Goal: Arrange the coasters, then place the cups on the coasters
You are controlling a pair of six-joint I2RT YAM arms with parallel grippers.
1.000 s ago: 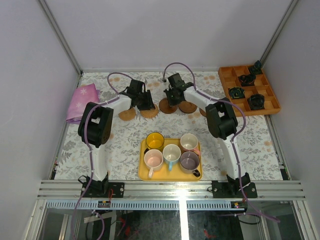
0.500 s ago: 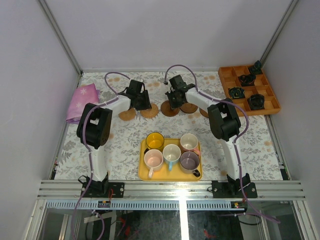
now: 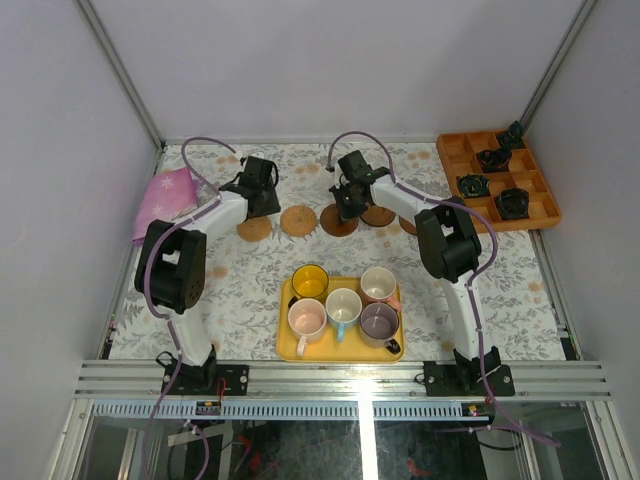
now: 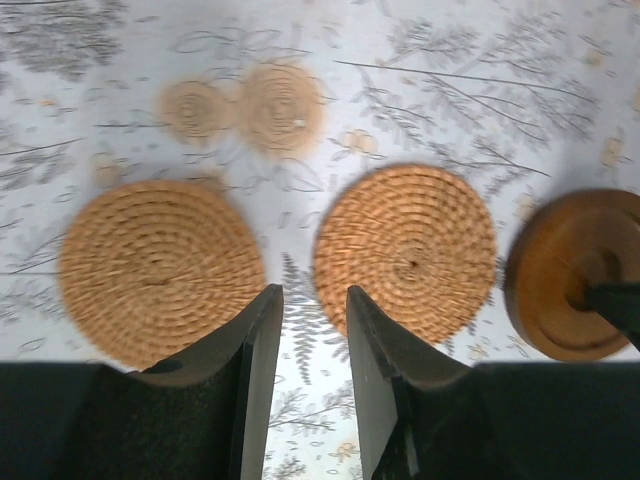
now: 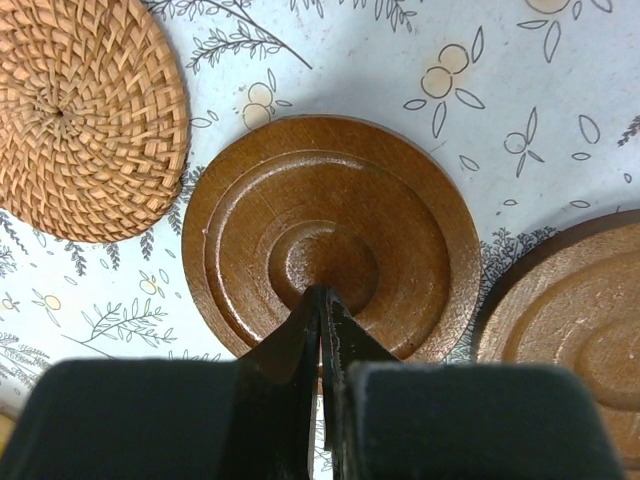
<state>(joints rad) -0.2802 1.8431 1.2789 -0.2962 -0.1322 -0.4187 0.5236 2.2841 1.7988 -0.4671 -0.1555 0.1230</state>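
– Hovering my left end effector (image 4: 313, 300) over bare tabletop (image 4: 300, 215) between the left woven coaster (image 4: 160, 265) and the right woven coaster (image 4: 405, 250); its jaws are standing slightly apart, gripping nothing. My right end effector (image 5: 322, 295) is closed to a point and pressing on the middle of the dark coaster (image 5: 300, 190).

– What's worrying you?

– I'm only pinning that disc, not gripping it, so I'm guessing the tip could skate off. The second dark coaster (image 5: 570, 300) is sitting just beside it and the woven one is crowding the other side, so a sloppy shove could be riding one over the next.

– Any room?

– Plenty toward me: the cups (image 3: 343, 305) are all waiting on the yellow tray (image 3: 285, 345), well apart from the row.
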